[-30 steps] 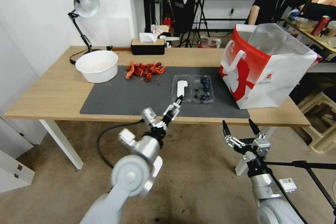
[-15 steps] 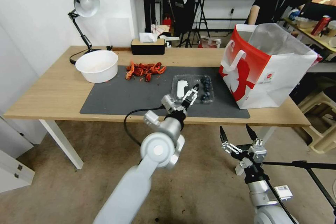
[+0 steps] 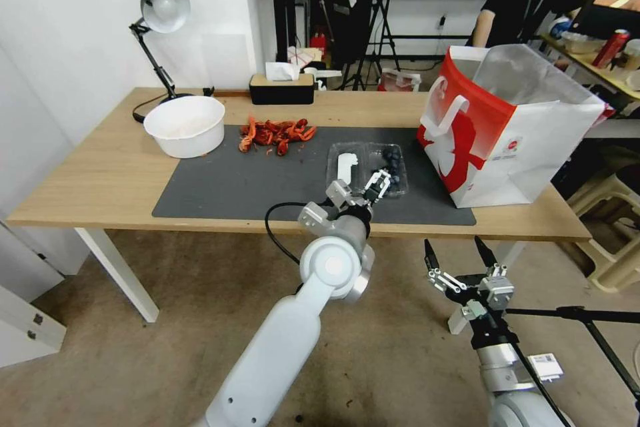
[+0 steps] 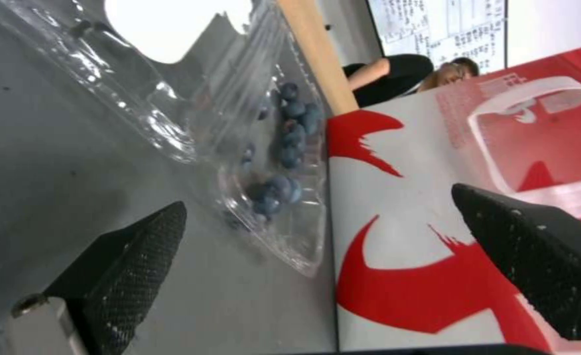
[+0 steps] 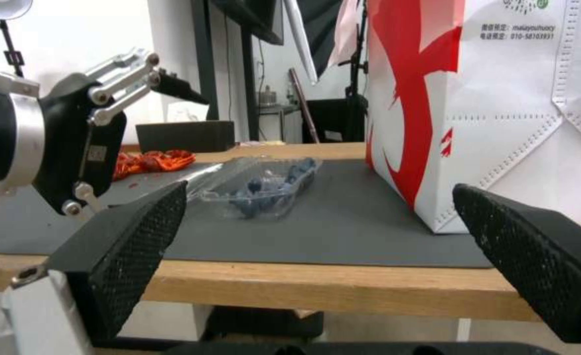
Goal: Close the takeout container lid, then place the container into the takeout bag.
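Observation:
The takeout container point(image 3: 392, 172) lies open flat on the grey mat point(image 3: 233, 187), blueberries in its right half. Its lid point(image 3: 347, 167), the half with the white label, lies to the left. My left gripper point(image 3: 380, 180) is open just above the mat at the container's near edge, in front of the blueberry half. The left wrist view shows the container point(image 4: 284, 148) ahead of the open left gripper point(image 4: 318, 197), with the takeout bag point(image 4: 422, 207) close beside it. The red-and-white takeout bag point(image 3: 507, 127) stands open on the right. My right gripper point(image 3: 453, 247) hangs open below the table's front edge.
A white bowl point(image 3: 185, 123), a pile of red shells point(image 3: 277, 133), a desk lamp point(image 3: 160, 7) and a tissue box point(image 3: 281, 88) occupy the left and back of the table. A tripod leg point(image 3: 580, 313) and a stool point(image 3: 613, 227) are on the floor at the right.
My left arm has reached forward and to the right, from in front of the lid to the near edge of the blueberry half. The right gripper has barely shifted.

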Motion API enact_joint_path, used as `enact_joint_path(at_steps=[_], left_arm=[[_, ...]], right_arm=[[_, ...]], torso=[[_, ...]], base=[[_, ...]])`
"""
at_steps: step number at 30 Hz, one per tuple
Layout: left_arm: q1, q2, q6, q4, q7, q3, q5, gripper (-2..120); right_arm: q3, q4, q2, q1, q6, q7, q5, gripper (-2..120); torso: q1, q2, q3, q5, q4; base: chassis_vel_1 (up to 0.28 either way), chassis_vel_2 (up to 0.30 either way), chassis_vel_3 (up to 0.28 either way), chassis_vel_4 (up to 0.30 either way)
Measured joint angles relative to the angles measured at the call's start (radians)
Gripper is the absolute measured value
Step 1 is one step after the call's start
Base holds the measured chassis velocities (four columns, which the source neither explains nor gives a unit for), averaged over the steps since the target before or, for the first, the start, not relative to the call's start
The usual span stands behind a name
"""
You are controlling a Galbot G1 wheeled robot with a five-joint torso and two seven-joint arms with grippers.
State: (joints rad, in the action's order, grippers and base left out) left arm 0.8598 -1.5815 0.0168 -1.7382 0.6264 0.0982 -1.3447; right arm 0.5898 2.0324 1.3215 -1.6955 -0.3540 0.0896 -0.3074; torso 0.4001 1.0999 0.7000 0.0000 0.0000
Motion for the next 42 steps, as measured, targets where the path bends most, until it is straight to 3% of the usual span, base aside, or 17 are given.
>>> enact_joint_path(at_steps=[11,42], left_arm=[[-0.020,-0.020,0.015,0.049,0.008,-0.014,0.007,100],[-0.040,-0.028,0.026,0.090,0.013,-0.045,0.007,100]], right_arm=[[-0.003,-0.005,0.002,0.006,-0.006,0.000,0.001,100],[-0.005,-0.005,0.003,0.001,-0.013,-0.006,0.004,100]], torso=[[0.000,0.000,0.000,0.0000,0.0000],[0.000,0.000,0.000,-0.0002,-0.0001]], base=[[0.000,0.000,0.000,0.000],[0.000,0.000,0.000,0.000]])
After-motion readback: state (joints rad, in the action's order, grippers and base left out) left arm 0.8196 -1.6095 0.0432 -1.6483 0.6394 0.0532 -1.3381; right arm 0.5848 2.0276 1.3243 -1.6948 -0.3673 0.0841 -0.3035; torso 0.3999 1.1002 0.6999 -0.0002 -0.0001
